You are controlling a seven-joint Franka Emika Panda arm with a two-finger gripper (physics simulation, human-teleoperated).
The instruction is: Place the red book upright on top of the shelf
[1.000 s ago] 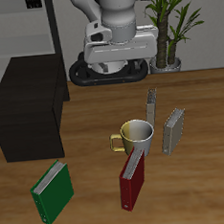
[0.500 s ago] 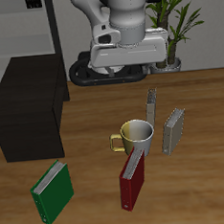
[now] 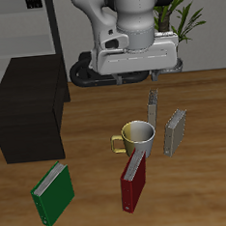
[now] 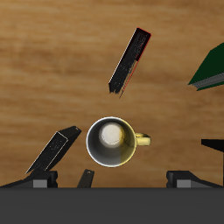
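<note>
Green book (image 3: 53, 194): on the table (image 3: 93, 199), nearest the front edge.
Red book (image 3: 135, 182): standing on the table near the front edge, in front of the mug with a clear gap between them; long axis slanting across the table, as the wrist view (image 4: 129, 60) shows.
Mug (image 3: 137, 136): just behind the red book.
Grey books (image 3: 175, 131): beside the mug.
Shelf (image 3: 30, 114): farther back, well apart from the red book.
End effector (image 4: 112, 180): high at the rear, above the mug; fingers released, spread, empty. Red book lies frontward and below.

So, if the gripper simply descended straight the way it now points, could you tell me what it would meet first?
Most likely the mug: in the wrist view it sits almost centred under the gripper. The red book lies clearly off that line, though depth is hard to judge.
</note>
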